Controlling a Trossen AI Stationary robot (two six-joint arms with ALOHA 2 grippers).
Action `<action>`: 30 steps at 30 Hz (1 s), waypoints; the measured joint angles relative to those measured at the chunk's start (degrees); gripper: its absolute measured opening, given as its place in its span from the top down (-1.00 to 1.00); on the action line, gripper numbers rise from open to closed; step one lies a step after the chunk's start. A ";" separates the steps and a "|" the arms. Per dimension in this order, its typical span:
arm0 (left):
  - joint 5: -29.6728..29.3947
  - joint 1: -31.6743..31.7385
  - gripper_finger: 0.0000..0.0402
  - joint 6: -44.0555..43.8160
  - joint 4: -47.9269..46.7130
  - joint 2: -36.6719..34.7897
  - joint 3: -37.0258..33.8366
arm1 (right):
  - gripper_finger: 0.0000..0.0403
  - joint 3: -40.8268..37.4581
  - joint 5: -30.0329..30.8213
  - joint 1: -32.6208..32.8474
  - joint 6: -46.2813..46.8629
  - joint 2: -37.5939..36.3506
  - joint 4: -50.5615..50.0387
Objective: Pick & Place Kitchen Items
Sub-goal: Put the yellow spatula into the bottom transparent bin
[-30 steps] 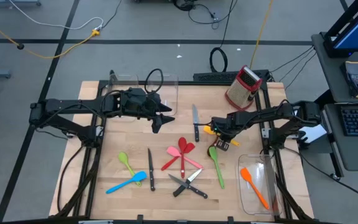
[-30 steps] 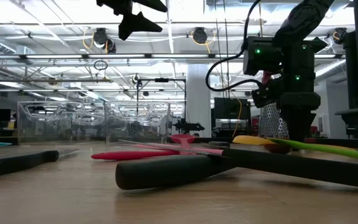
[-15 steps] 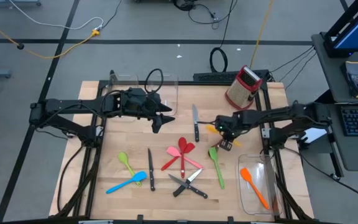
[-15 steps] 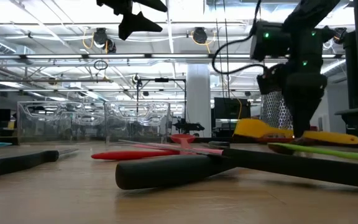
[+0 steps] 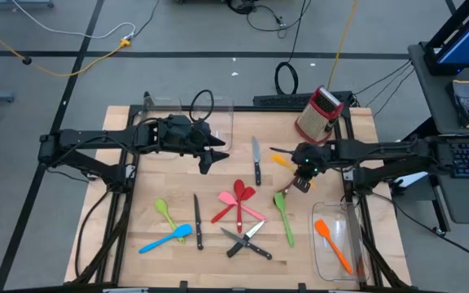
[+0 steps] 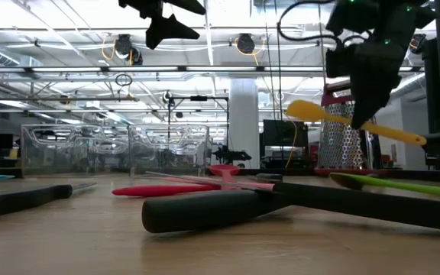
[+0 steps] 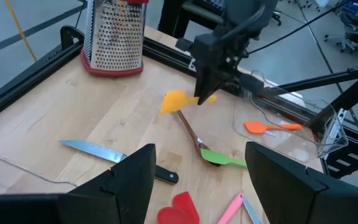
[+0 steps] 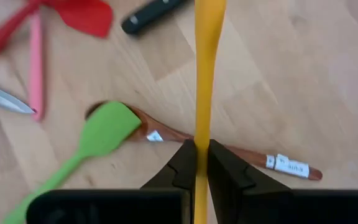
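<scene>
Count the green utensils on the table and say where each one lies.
2. A long green spatula lies right of centre, its head over the brown spoon. A smaller green utensil lies further left, beside a black-handled knife and the blue spatula. None appears hidden.

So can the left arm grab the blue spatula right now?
Probably yes. The left gripper hangs open and empty above the table, and the blue spatula lies on its side of the table with nothing on top.

Bright overhead lighting, soft shadows, blurred foreground
</scene>
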 joint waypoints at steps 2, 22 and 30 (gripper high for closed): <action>0.01 -0.01 -0.26 -0.01 0.00 0.00 0.00 | 0.92 0.00 0.02 0.00 -0.25 -1.04 0.58; 0.01 0.01 -0.26 -0.60 -0.02 0.00 0.00 | 0.92 0.09 0.00 0.00 -1.66 -2.63 3.87; 0.01 -0.01 -0.26 -0.58 -0.04 0.00 0.00 | 0.91 0.09 -3.86 -0.04 -1.54 -2.67 10.26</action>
